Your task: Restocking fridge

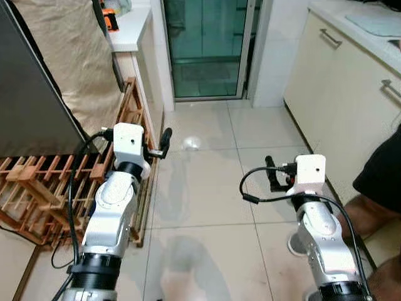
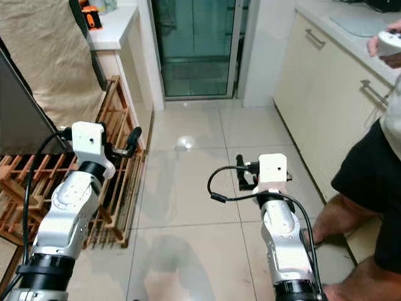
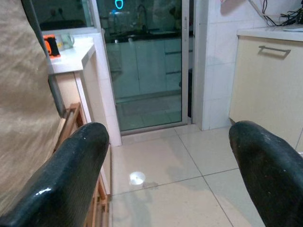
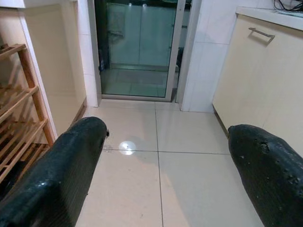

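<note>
The scene is a narrow kitchen with a pale tiled floor [image 1: 207,188], ending at a glass sliding door [image 1: 207,47]. Cream cabinets [image 1: 338,100] with bar handles line the robot's right side. A wooden slatted rack [image 1: 44,188] lies on the floor at the left, beside a white counter [image 1: 128,28] carrying an orange object [image 1: 111,20]. A dark grey panel [image 1: 31,106], possibly the fridge, stands at the far left; no stock item can be identified.

The left gripper [image 3: 165,179] is raised above the floor, next to the rack, fingers spread wide and holding nothing. The right gripper [image 4: 165,175] is raised over bare tiles, fingers likewise spread and empty.

A person [image 2: 376,188] stands at the right, beside the cabinets, one hand [image 2: 387,47] holding a white object.
</note>
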Controlling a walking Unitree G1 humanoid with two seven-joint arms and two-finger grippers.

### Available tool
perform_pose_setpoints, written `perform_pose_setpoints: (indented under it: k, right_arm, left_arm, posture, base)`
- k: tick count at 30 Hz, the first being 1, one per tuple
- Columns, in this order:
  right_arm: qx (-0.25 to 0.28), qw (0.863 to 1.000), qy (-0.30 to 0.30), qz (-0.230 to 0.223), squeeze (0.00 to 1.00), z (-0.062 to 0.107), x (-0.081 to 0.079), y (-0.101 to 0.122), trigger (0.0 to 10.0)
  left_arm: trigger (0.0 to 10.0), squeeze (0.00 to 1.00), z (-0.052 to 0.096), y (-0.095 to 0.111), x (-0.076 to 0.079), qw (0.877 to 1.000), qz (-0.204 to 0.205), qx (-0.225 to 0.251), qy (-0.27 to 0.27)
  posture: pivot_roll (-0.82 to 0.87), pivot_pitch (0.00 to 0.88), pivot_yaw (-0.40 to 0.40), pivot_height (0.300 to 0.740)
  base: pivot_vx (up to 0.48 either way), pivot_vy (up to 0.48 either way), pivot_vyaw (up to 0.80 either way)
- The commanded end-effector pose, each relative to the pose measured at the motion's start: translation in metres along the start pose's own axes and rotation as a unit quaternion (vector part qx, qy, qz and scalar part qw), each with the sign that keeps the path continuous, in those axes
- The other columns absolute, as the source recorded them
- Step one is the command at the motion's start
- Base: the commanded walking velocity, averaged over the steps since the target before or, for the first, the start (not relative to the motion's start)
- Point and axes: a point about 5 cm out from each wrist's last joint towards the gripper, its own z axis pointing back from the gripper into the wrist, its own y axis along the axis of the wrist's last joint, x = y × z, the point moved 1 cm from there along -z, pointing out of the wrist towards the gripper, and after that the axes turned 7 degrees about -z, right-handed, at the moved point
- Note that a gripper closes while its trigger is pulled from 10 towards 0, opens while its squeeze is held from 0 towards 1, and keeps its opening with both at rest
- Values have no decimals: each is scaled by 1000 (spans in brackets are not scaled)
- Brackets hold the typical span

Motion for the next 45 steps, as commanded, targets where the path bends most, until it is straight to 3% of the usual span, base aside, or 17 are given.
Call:
perform_pose_setpoints:
  k: [1, 11, 25, 45]
  right_arm:
    - [6, 1000, 4, -2, 0, -2, -3, 2, 10000]
    - [4, 1000, 5, -1, 0, -2, -4, 2, 10000]
    - [6, 1000, 17, 1, 0, -2, -5, 3, 10000]
    - [2, 1000, 30, -1, 0, -3, -8, 2, 10000]
  left_arm:
    - [10000, 0, 0, 0, -4, 1000, -1, -1, 3]
    - [10000, 0, -1, -1, -4, 1000, 11, -1, 11]
    - [10000, 0, -3, -5, -6, 1000, -2, -15, 23]
    - [10000, 0, -10, 4, -1, 1000, -13, 4, 9]
  posture:
    - [-95, 0, 55, 740]
    - [-97, 0, 56, 740]
    - [-101, 0, 49, 740]
    - [-103, 0, 53, 740]
  base:
    - [412, 244, 0]
    - [354, 318, 0]
    - [0, 27, 0]
    - [0, 0, 559]
